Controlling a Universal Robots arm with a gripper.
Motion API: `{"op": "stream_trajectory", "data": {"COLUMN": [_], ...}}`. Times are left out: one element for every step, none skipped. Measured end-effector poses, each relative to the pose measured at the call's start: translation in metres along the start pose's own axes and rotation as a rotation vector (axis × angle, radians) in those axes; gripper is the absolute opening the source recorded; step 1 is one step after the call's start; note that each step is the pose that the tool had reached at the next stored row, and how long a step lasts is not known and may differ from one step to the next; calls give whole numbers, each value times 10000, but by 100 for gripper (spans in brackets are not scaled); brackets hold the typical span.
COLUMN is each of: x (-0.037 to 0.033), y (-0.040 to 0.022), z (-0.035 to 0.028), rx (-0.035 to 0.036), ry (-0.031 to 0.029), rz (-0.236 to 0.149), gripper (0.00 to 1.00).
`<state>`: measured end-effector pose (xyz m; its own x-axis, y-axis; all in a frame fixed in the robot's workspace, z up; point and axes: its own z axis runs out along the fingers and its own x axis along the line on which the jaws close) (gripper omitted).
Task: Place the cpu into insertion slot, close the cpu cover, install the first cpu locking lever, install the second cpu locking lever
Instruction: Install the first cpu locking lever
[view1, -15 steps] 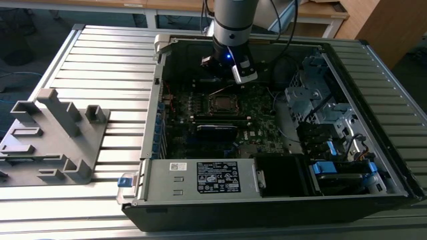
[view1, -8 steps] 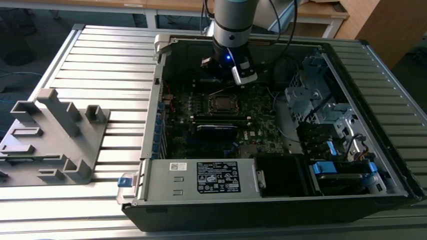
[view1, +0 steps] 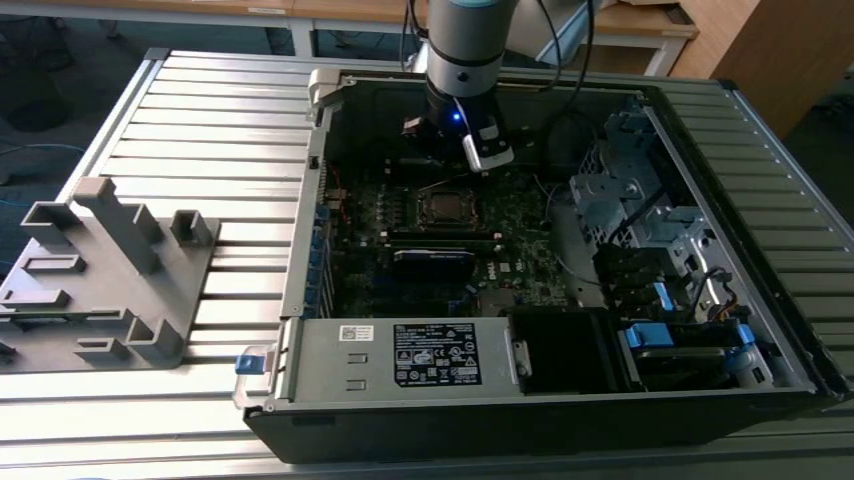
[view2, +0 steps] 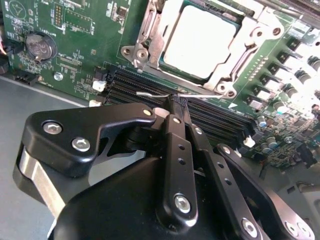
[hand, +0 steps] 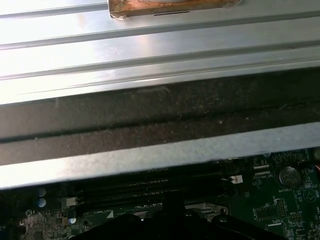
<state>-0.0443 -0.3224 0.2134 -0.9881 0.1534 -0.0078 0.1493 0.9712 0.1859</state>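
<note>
The cpu (view2: 200, 40) lies flat in its socket, its pale metal top showing through the window of the cpu cover (view2: 239, 59), which is folded down around it. A thin silver wire locking lever (view2: 150, 93) runs along the socket edge beside the memory slots. My gripper (view2: 177, 101) has its black fingertips pressed together right on that wire. In the exterior view the gripper (view1: 451, 172) reaches down into the open computer case just behind the socket (view1: 441, 207).
Black memory slots (view2: 215, 120) lie between the gripper and the socket. A coin battery (view2: 40, 46) sits on the board. The drive cage (view1: 627, 190) and the power supply (view1: 427, 355) crowd the case. A grey fixture (view1: 107, 270) stands on the exterior view's left.
</note>
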Motion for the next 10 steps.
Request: {"op": "stream_trajectory", "data": {"x": [-1,-4,-6,-8,-8,-9,-9,-9,-9,-9], "y": [-1,-1,-1,-1,-2,-2,-1,-1,-1,-2], "z": [3,8,11,13,13,14,15,15,15,17], "rx": [1,2,2,5,6,6,4,3,3,4], "ry": [-14,-31,-47,-60,-65,-66,-68,-69,-69,-74], "rz": [79,166,247,319,353,356,359,362,364,382], "gripper": [11,11,11,11,11,11,11,11,11,11]}}
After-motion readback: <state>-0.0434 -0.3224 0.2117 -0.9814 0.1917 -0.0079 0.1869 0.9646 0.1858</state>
